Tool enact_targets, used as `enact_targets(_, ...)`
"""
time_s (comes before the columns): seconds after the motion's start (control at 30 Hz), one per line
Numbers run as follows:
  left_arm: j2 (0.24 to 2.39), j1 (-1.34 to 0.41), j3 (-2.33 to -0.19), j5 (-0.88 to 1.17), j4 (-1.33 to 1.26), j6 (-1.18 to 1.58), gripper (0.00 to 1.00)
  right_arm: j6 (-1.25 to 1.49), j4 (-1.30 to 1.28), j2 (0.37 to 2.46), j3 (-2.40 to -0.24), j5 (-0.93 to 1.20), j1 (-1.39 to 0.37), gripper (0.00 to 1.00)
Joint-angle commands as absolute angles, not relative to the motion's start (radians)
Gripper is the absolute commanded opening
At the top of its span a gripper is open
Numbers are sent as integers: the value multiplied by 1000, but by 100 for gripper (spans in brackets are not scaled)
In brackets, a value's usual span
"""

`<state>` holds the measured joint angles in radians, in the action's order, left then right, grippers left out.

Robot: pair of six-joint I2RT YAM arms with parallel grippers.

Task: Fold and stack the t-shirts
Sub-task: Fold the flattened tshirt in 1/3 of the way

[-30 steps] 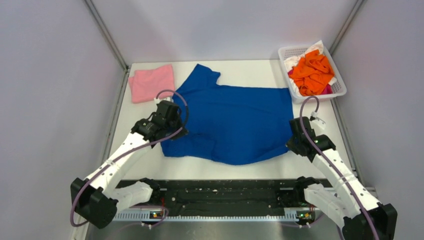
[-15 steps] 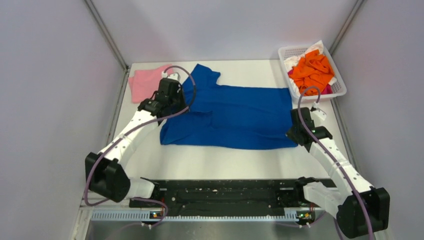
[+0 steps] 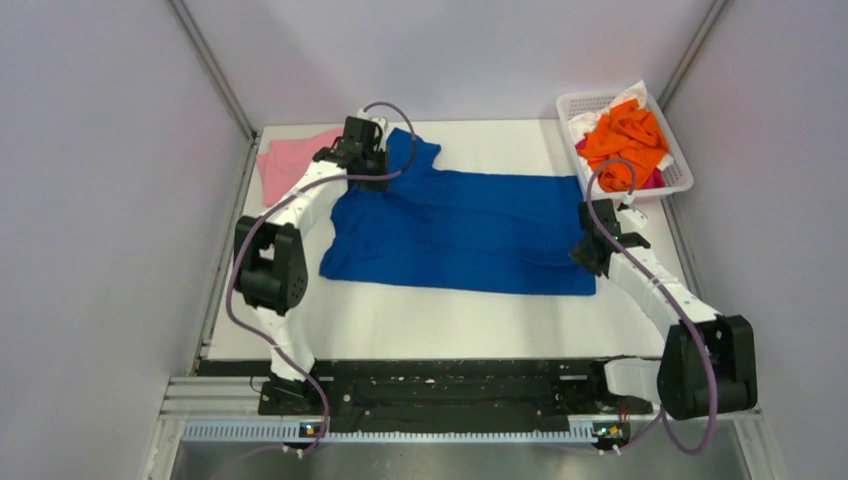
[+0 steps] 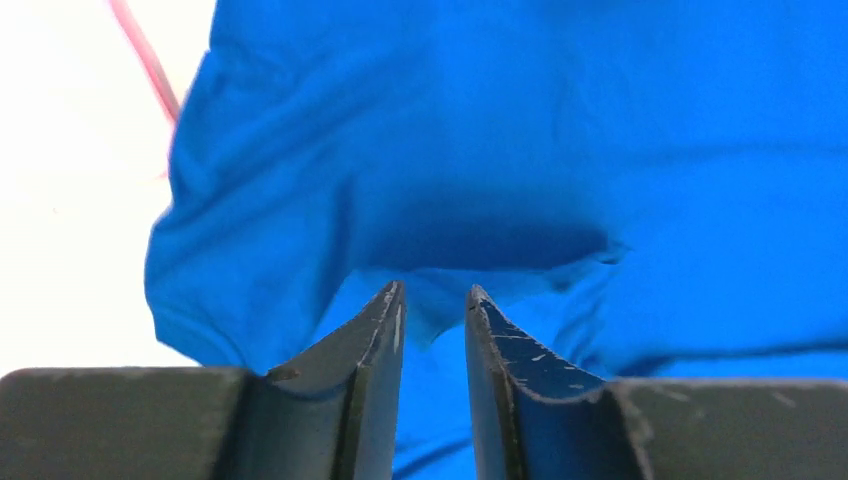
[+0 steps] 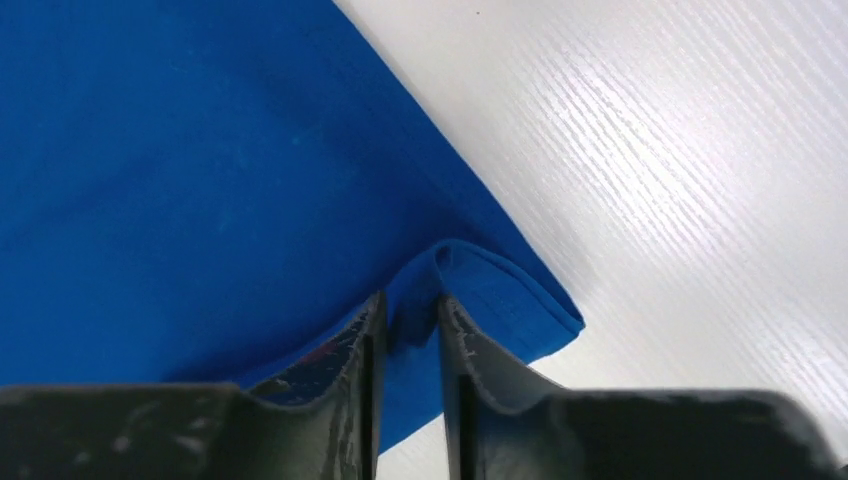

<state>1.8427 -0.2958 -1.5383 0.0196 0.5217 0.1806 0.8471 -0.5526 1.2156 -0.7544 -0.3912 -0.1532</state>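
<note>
Top external shows me a white table (image 3: 450, 320) and grey walls (image 3: 100, 200). Wrist views add the left gripper (image 4: 433, 300) slightly spread and the right gripper (image 5: 408, 305) straddling a shirt (image 5: 180, 150) corner; whether it's pinching, I can't tell.

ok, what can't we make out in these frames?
- Pink t-shirt: top view, left arm covers part of it.
- Basket: top view, orange shirts hide what lies beneath.
- Right gripper: right wrist view, blue t-shirt fold between the jaws; gripped or loose, unclear.
- Both wrist views: blue t-shirt cut off by frame edges.
</note>
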Motion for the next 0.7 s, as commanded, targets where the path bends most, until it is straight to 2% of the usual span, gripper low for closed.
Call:
enact_targets(0.0,1984,-258,-1746,-53,611,178,46,841,-462,1299,-836,-410,-107,35)
enact_targets(0.03,2014,-250,-1799,-74,638,187,62,833,-461,1321,-854,-410,-96,40)
enact_targets(0.07,2041,-243,-1854,-93,674,196,92,828,-468,1338,-878,-418,-89,48)
enact_targets(0.1,2058,-238,-1907,-103,710,206,98,831,-481,1350,-897,-436,-88,56)
enact_targets(0.13,2068,-234,-1951,-99,741,217,99,832,-491,1354,-914,-450,-88,64)
enact_targets(0.17,2068,-232,-1983,-80,773,226,99,831,-494,1349,-922,-451,-88,80)
enact_targets(0.23,2020,-233,-1963,-27,803,262,99,812,-470,1318,-905,-408,-90,97)
enact_targets(0.3,1934,-235,-1843,59,727,306,99,770,-428,1278,-861,-385,-114,99)
enact_targets(0.4,1792,-236,-1521,212,535,357,99,729,-355,1225,-776,-376,-193,99)
enact_targets(0.5,1726,-233,-1298,235,373,423,99,687,-213,1221,-711,-261,-270,99)
enact_targets(0.67,1810,-220,-1222,281,418,480,99,651,-76,1343,-712,-207,-414,99)
